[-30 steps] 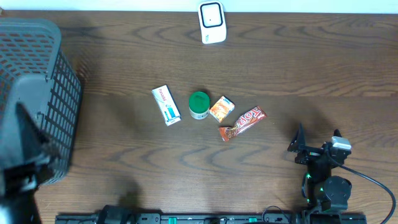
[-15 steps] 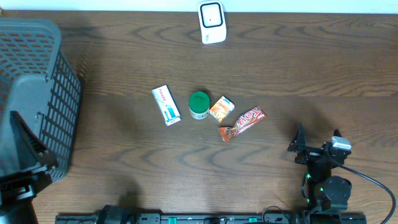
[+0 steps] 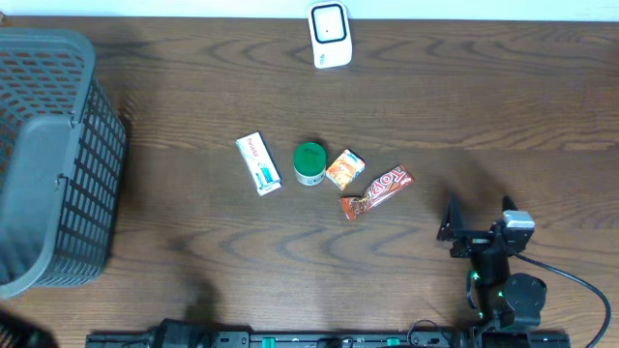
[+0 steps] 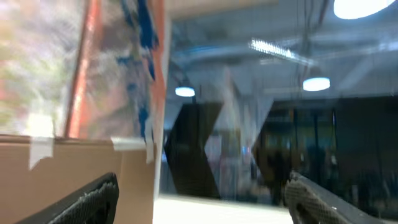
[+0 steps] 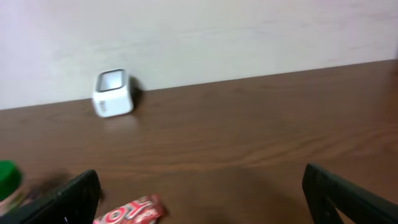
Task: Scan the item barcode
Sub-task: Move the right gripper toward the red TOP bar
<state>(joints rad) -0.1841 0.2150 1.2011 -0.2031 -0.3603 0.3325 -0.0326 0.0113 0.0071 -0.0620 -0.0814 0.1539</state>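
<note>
- The right pincer (image 5: 199, 199) hangs low over the dark wooden surface (image 3: 193, 97), jaws spread as wide as they go, nothing between them.
- The left pincer (image 4: 202, 202) is spread wide and empty too. Its camera points off at a blurred room, away from the goods.
- Four items lie in a row mid-surface: a white-and-teal cardboard carton (image 3: 258, 163), a green-lidded round tub (image 3: 309, 163), a small orange packet (image 3: 345, 169), and a red foil-wrapped candy bar (image 3: 377, 191), the one nearest the right pincer.
- The white box-shaped barcode scanner (image 3: 330, 35) sits at the far edge, well apart from all of them.
- The candy bar looks the likely pick. I judge it light, with a crinkly, slippery wrapper over a body that could snap.
- It is best pinched across its narrow width near the middle, gently, leaving the flat faces clear.
- Which face carries the barcode is too small to tell from here.
- The carton should be stiff and light, so take it by the long sides. The tub is rigid but round and may slip.
</note>
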